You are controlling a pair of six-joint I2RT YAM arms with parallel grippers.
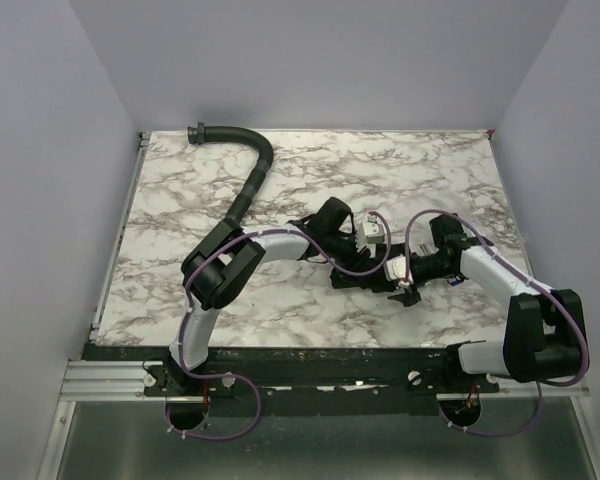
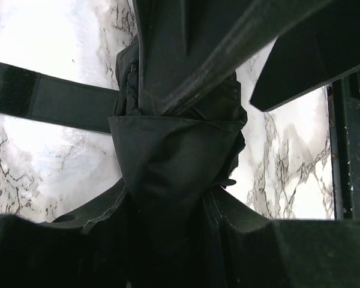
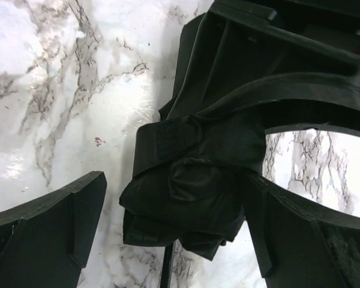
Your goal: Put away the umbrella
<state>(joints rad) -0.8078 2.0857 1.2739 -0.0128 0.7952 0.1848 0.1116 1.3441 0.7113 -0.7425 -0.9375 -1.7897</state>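
Two hands meet at the umbrella (image 2: 174, 156): left hand (image 2: 168, 234) clamps its folded fabric, right hand (image 3: 171, 186) stands spread wide.

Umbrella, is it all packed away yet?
Not quite. Done: the umbrella is folded into a short bundle. In hand: the left tool grips the bundle, while the right tool stands open around its end. Still to do: the strap sticks out loose, not wrapped around.
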